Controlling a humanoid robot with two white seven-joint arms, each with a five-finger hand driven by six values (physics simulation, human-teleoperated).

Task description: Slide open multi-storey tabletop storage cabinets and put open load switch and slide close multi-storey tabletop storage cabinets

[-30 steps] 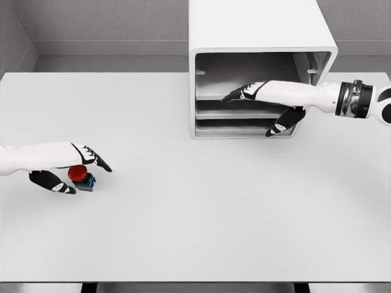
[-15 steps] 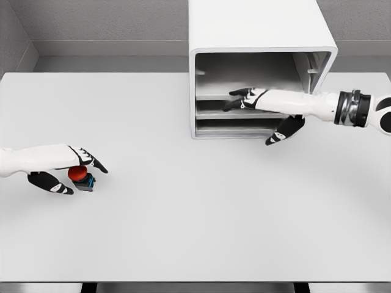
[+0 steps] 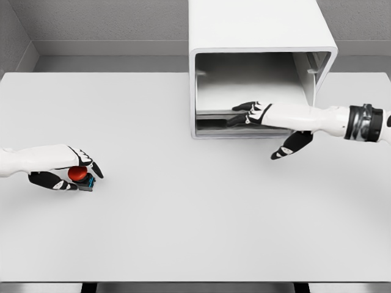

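The load switch (image 3: pixel 80 174), a red button on a black and teal base, sits on the table at the far left. My left hand (image 3: pixel 72 173) is shut on it, fingers over the top and thumb underneath. The white storage cabinet (image 3: pixel 256 36) stands at the back right with its front open. Its top drawer (image 3: pixel 244 91) shows a pale floor slid part-way forward. My right hand (image 3: pixel 259 128) reaches in from the right, fingers (image 3: pixel 243 113) hooked over the drawer's front lip. Its thumb hangs apart, below the cabinet's front edge. Lower drawers are mostly hidden.
The white table (image 3: pixel 195 207) stretches wide between the two hands. A grey wall runs behind it, and the table's front edge lies near the bottom of the view.
My right hand has drawn back toward me and lower, and the top drawer has slid forward with it. My left hand has closed tighter around the switch, shifting slightly left.
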